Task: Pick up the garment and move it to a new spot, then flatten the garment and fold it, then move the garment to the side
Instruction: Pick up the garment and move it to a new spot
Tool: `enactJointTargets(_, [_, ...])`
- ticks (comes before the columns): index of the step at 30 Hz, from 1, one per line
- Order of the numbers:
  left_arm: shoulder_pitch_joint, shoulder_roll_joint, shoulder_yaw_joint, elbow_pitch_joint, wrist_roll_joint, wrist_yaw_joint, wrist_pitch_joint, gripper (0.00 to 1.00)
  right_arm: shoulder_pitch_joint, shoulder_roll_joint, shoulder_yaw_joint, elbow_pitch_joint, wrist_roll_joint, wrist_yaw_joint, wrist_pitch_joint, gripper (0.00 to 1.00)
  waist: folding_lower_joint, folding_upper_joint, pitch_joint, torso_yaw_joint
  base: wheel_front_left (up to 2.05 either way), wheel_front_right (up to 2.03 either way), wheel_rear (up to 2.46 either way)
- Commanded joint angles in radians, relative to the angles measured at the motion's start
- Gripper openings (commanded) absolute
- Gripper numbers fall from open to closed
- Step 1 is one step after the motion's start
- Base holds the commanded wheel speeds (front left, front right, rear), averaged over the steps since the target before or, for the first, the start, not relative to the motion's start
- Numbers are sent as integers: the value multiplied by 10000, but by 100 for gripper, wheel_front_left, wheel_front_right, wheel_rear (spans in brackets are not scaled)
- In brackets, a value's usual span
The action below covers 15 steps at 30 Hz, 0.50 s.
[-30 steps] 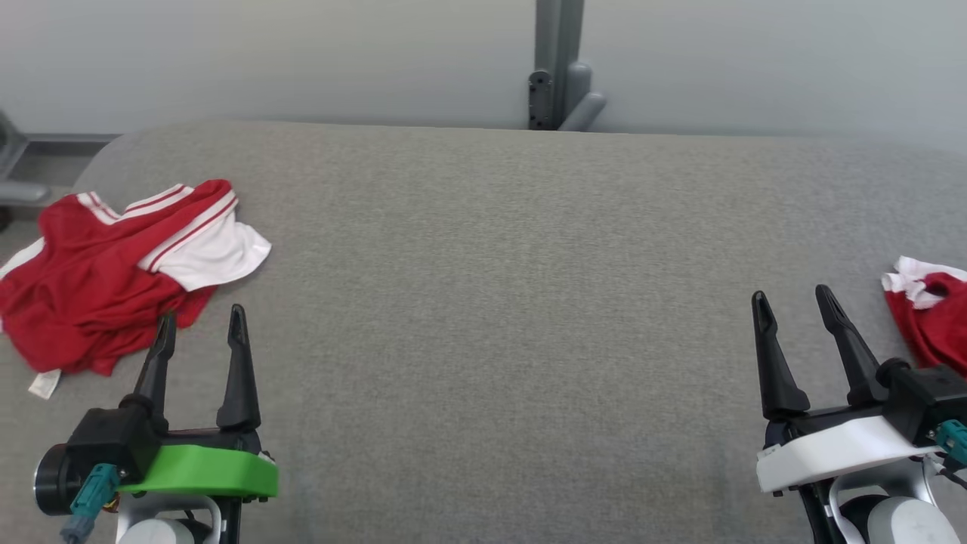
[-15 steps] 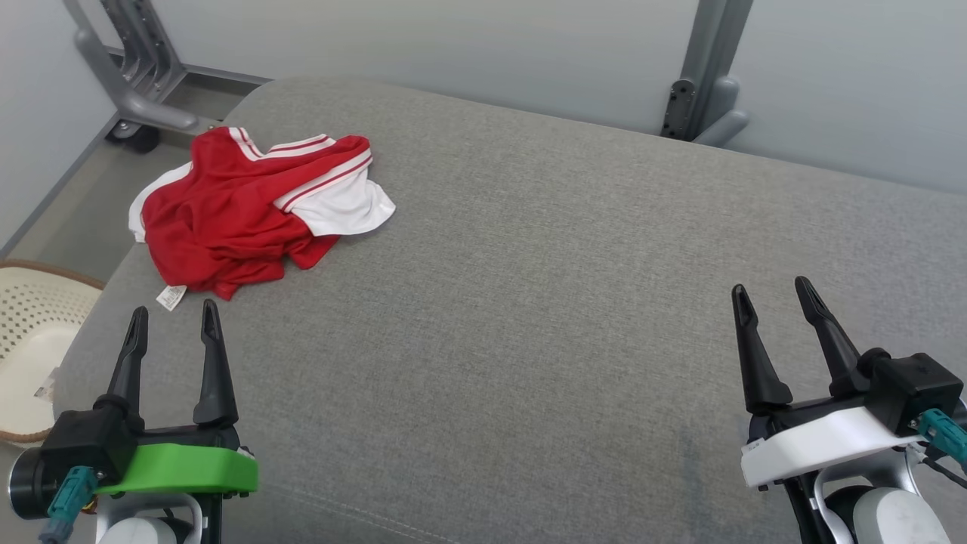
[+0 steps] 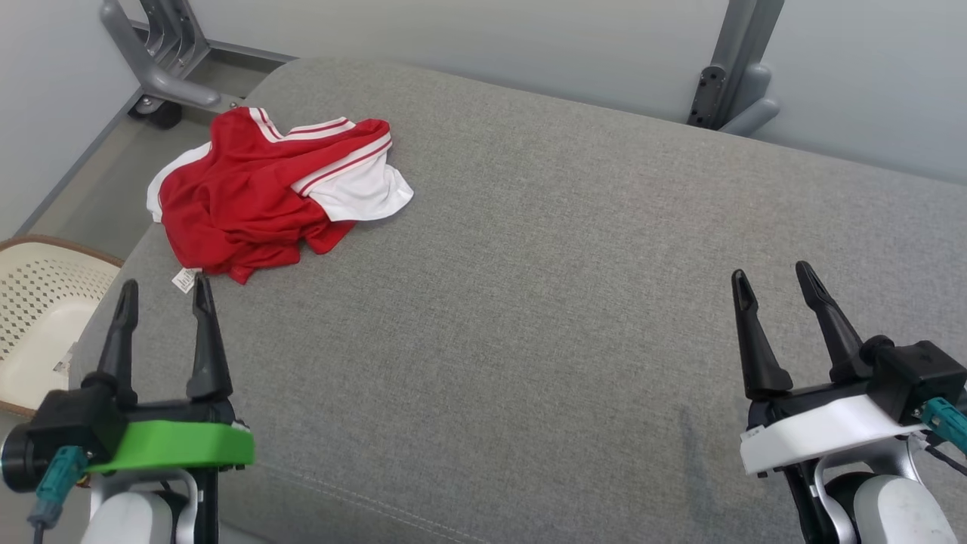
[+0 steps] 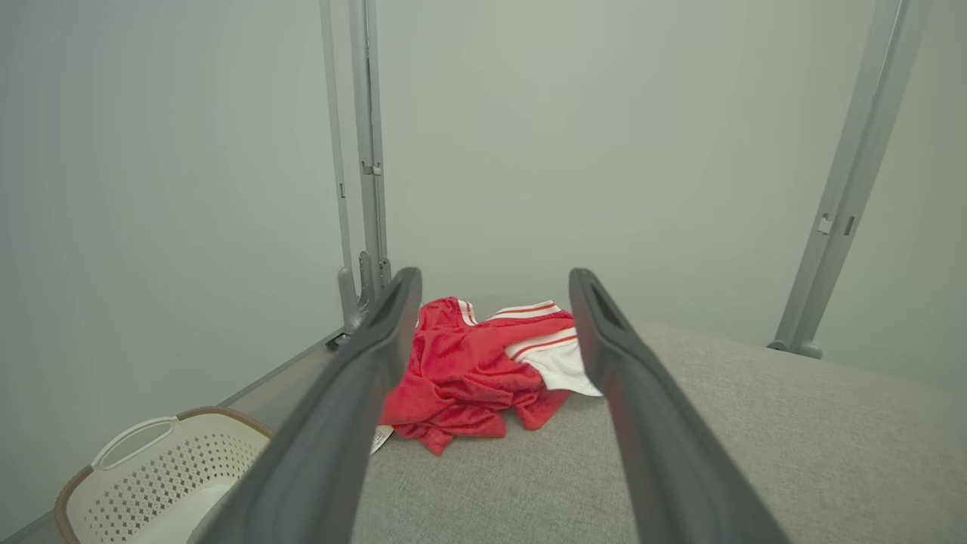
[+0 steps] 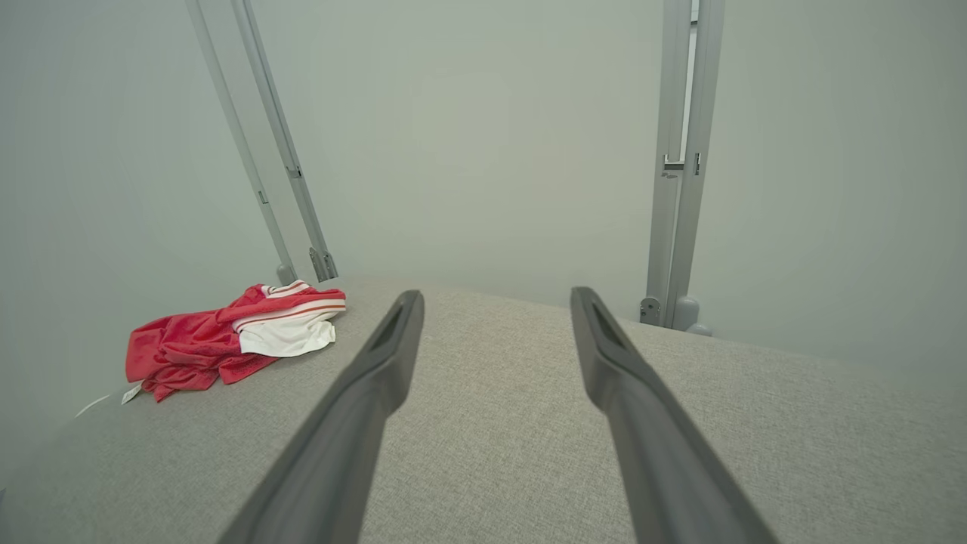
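Note:
A crumpled red garment (image 3: 249, 200) with white panels and striped trim lies near the far left corner of the grey padded table (image 3: 566, 302). A small white label sticks out at its near edge. My left gripper (image 3: 162, 287) is open and empty, its fingertips just short of that label. In the left wrist view the garment (image 4: 472, 374) sits ahead between the spread fingers of the left gripper (image 4: 495, 276). My right gripper (image 3: 767, 276) stands open and empty over the table's right side, far from the garment (image 5: 227, 340), and points along the table in its own view (image 5: 495, 295).
A cream perforated laundry basket (image 3: 34, 317) stands on the floor beside the table's left edge, also seen low in the left wrist view (image 4: 151, 476). Grey metal frame posts (image 3: 736, 68) rise behind the table against a pale wall.
The head camera has swung to the left, bringing the garment and the basket further into the picture. Both grippers stay open and hold their pose relative to the body.

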<state>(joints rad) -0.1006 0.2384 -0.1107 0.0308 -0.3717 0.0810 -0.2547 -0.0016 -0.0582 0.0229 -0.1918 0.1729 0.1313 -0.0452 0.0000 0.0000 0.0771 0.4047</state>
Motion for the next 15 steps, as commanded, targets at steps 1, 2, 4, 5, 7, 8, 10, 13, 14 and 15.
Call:
enactJointTargets(1, [-395,10,73,-82,-13,5,-40,100,-151,-55,8,-78,-53,-10,59,100,0,0,266,-117,0,0,0])
enactJointTargets(2, [-599,36,136,-95,-5,-18,-55,100,-223,-71,39,-118,-76,-10,87,100,0,0,402,-183,0,0,0])
enactJointTargets(4, [-1157,101,286,-38,-23,-85,-75,100,-418,-114,99,-233,-110,-10,159,100,0,0,731,-341,0,0,0])
enactJointTargets(5, [-1481,128,359,33,-67,-131,-84,100,-533,-144,125,-295,-143,-10,219,100,0,0,946,-446,0,0,0])
enactJointTargets(7, [-2211,214,427,358,-118,-266,-92,100,-761,-189,186,-437,-192,-10,325,100,0,0,1411,-682,0,0,0])
enactJointTargets(8, [-2211,214,427,358,-118,-266,-92,100,-761,-189,186,-437,-192,-10,325,100,0,0,1411,-682,0,0,0])
enactJointTargets(10, [-2986,323,435,916,-198,-488,-58,100,-996,-281,288,-539,-214,-10,401,100,0,0,1880,-971,0,0,0])
enactJointTargets(13, [-4118,442,329,2033,-380,-851,173,100,-1356,-391,398,-632,-250,-10,453,100,0,0,2600,-1430,0,0,0])
enactJointTargets(14, [-4466,485,342,2443,-472,-970,235,100,-1460,-400,442,-683,-255,-10,475,100,0,0,2861,-1593,0,0,0])
enactJointTargets(15, [-4836,519,317,2906,-500,-1099,306,100,-1565,-421,433,-703,-267,-10,469,100,0,0,3075,-1722,0,0,0])
